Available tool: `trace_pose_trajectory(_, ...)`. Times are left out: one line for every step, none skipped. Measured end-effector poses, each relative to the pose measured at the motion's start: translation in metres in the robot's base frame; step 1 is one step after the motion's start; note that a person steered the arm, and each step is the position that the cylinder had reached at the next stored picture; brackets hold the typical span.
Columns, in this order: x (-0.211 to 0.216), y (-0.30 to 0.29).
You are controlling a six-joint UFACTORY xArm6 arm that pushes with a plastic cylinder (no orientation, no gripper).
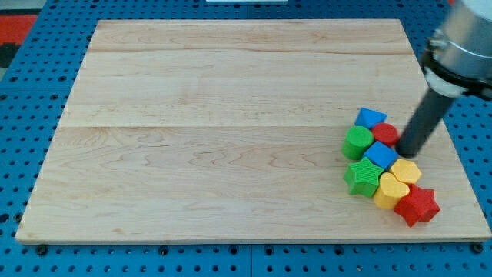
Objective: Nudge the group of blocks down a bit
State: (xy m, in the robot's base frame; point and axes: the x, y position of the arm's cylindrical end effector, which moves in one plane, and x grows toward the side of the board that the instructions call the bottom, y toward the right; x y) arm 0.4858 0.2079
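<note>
A tight group of blocks lies at the lower right of the wooden board (231,138). At its top is a blue block (370,118), with a red round block (384,135) and a green round block (357,143) just below it. A blue cube (380,155) sits in the middle. Below are a green star (363,178), a yellow hexagon (406,171), a yellow heart (391,190) and a red star (417,205). My tip (405,154) rests at the group's right side, touching the red round block and the blue cube, just above the yellow hexagon.
The board lies on a blue pegboard surface (23,115). The arm's grey body (460,46) enters from the view's upper right. The group is close to the board's right and bottom edges.
</note>
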Motion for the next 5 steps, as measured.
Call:
trace_pose_trajectory(-0.003,-0.002)
trace_pose_trajectory(-0.003,-0.003)
trace_pose_trajectory(-0.029,-0.047)
trace_pose_trajectory(-0.036,-0.057)
trace_pose_trajectory(-0.028,-0.030)
